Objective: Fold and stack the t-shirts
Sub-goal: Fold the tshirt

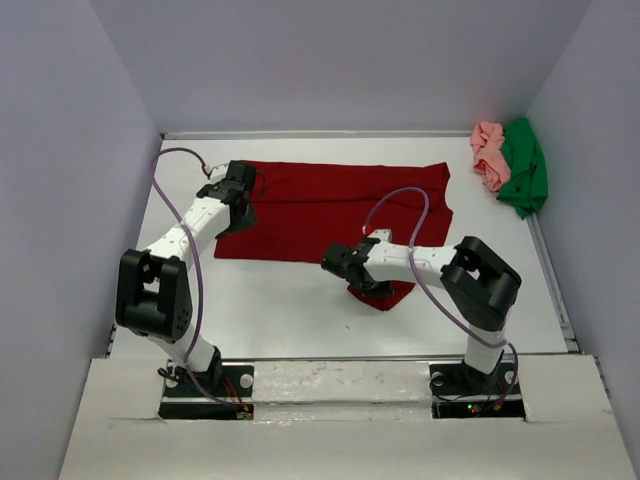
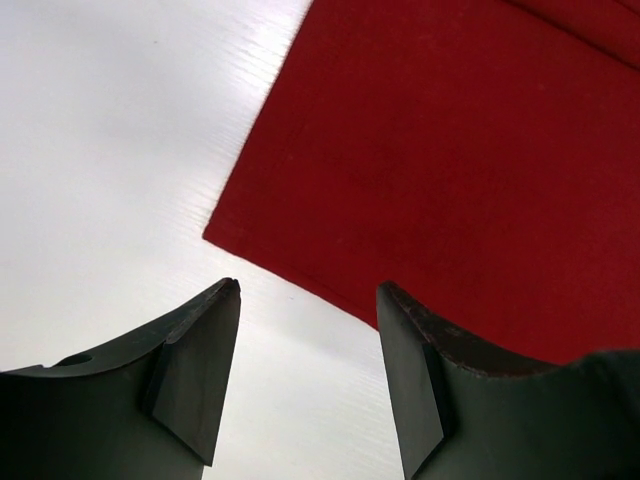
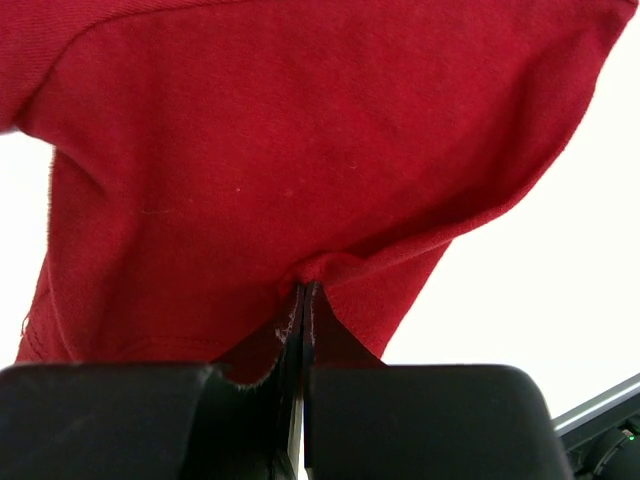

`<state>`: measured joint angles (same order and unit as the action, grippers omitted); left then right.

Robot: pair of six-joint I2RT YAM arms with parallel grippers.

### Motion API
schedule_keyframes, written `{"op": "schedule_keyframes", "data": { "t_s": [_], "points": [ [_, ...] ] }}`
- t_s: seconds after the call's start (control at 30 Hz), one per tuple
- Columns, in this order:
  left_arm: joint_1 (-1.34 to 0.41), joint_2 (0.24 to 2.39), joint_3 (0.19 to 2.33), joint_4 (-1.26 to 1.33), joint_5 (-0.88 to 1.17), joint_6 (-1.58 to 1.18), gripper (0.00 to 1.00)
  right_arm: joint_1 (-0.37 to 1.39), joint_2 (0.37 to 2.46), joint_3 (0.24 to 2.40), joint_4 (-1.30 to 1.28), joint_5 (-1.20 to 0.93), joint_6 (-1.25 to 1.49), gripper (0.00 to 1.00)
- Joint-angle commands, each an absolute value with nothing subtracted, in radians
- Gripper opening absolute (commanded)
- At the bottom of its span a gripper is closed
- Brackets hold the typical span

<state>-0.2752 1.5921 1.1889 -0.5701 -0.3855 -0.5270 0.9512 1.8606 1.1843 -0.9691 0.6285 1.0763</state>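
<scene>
**Dark red t-shirt pinched by the right gripper, left gripper open at the cloth's corner**

A white desk (image 1: 300,320), enclosed by pale walls at the back and on both sides, is seen from above. Most of its middle is covered by the dark red t-shirt (image 1: 330,205), which is spread out flat as a wide shape running from centre left to centre right of the top view. A smaller lobe of the same cloth is seen at the lower right of the shirt, partly hidden under the right arm.

The two arms are mounted at the bottom of the top view, and each is reached in over the shirt. A purple cable is looped along each arm.

In the upper right corner of the desk, well apart from the red shirt, the green t-shirt (image 1: 525,170) and the pink t-shirt (image 1: 489,155) are bunched up side by side and touching, the pink one to the left.

The right gripper (image 1: 335,262) is placed at the lower edge of the red shirt, right of centre. In the right wrist view this gripper (image 3: 303,290) is shown closed, with a small fold of the red cloth's hem pinched between its fingers.

The left gripper (image 1: 236,215) is held over the left end of the shirt. In the left wrist view it (image 2: 308,290) is seen with its jaws apart and nothing between them; the shirt's corner lies just above the gap, with bare desk to the left. Whether the fingertips touch the surface cannot be told.
</scene>
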Motion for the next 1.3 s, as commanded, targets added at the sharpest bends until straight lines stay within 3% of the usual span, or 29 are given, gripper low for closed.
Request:
{"op": "schedule_keyframes", "data": {
  "t_s": [0.0,0.17,0.37,0.53,1.27],
  "points": [
    [-0.281,1.620,1.187,-0.620,-0.506,-0.574,0.69,0.954,1.781,1.160,-0.956,0.669,1.081,0.00],
    [-0.279,1.672,1.199,-0.664,-0.561,-0.613,0.78,0.954,1.674,1.155,-0.940,0.692,1.026,0.00],
    [-0.275,1.724,1.238,-0.721,-0.614,-0.652,0.79,0.954,1.577,1.114,-0.882,0.684,0.960,0.00],
    [-0.221,1.735,1.206,-0.712,-0.578,-0.664,0.64,0.954,1.548,1.072,-0.847,0.672,0.943,0.00],
    [-0.123,1.778,1.103,-0.555,-0.373,-0.581,0.60,0.954,1.499,1.037,-0.839,0.661,0.945,0.00]
  ]
}}
